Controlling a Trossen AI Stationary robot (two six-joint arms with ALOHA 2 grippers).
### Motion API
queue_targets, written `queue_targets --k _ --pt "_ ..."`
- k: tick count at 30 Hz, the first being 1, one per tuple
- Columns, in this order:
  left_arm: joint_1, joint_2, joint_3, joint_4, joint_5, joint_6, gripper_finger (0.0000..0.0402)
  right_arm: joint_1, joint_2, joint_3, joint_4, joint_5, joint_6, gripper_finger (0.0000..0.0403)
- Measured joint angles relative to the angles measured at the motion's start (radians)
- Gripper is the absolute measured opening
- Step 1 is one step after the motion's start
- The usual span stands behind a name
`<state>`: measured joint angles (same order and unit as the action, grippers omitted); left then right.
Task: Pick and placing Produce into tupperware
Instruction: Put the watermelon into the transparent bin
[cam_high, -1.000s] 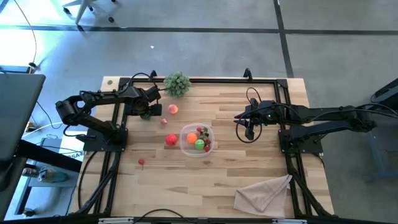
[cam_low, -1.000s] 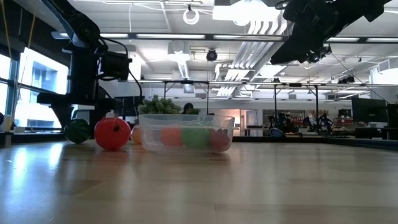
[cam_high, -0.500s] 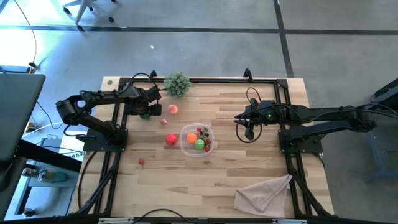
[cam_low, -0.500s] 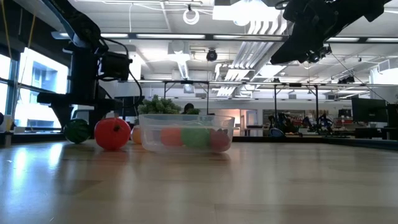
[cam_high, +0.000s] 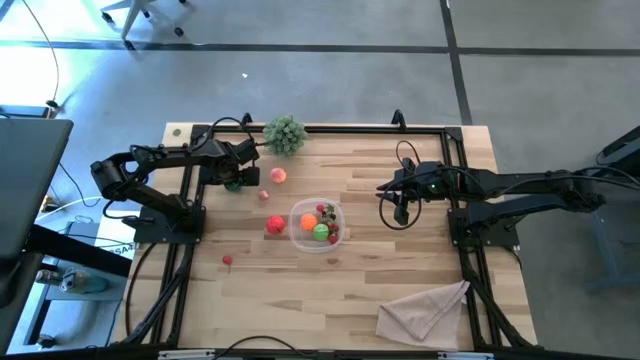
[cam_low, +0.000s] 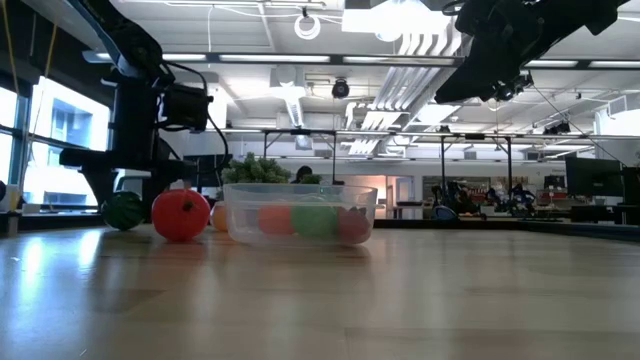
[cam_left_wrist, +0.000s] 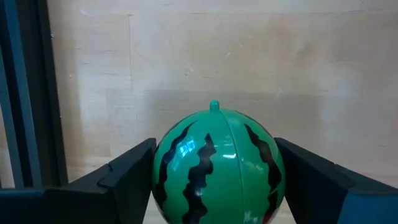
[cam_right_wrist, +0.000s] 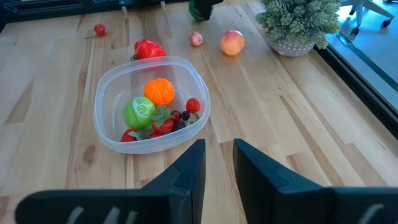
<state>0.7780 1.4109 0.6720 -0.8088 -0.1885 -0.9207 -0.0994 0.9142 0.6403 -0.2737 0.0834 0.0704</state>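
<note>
A green striped toy watermelon (cam_left_wrist: 216, 165) rests on the table near its far left corner, and my left gripper (cam_high: 236, 182) points down over it and is shut on it. The clear tupperware (cam_high: 300, 236) stands mid-table and holds an orange, a green and several small red pieces. Loose produce lies to its left: a red piece (cam_high: 274, 225) against its wall, a peach (cam_high: 278, 175), a small pink piece (cam_high: 264, 197) and a tiny red one (cam_high: 227, 261). My right gripper (cam_right_wrist: 217, 162) hangs above the table to the right of the tupperware, its fingers a narrow gap apart, holding nothing. My left gripper pinches the watermelon between its two fingers, one on each rounded side (cam_left_wrist: 160, 177), at the widest part. The fingers come from above, pointing down. The watermelon lies on its side with its stem nub pointing sideways, and its underside is on the table (cam_low: 125, 226).
A bushy grey-green plant sprig (cam_high: 285, 133) stands at the far edge, close to my left gripper. A beige cloth (cam_high: 425, 310) lies at the near right corner. Black frame rails (cam_high: 190, 190) run along the table's sides. Bare wood lies between the tupperware and the near edge.
</note>
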Motion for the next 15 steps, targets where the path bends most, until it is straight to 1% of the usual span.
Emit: queue_targets --k 2,7,9,12,15 --pt "0.000 0.000 0.000 0.000 -0.002 0.000 0.0281 0.000 0.000 0.000 0.000 0.000 0.000 0.0071" --pt "0.000 0.002 -0.002 0.001 -0.003 0.000 0.0304 0.000 0.000 0.000 0.000 0.000 0.000 0.0071" --pt "0.000 0.002 -0.002 0.001 -0.003 0.000 0.0300 0.000 0.000 0.000 0.000 0.000 0.000 0.0071" --pt "0.000 0.001 -0.001 -0.001 -0.002 0.000 0.0280 0.000 0.000 0.000 0.000 0.000 0.000 0.0071" --pt "0.000 -0.001 -0.001 -0.001 -0.002 0.000 0.0279 0.000 0.000 0.000 0.000 0.000 0.000 0.0071"
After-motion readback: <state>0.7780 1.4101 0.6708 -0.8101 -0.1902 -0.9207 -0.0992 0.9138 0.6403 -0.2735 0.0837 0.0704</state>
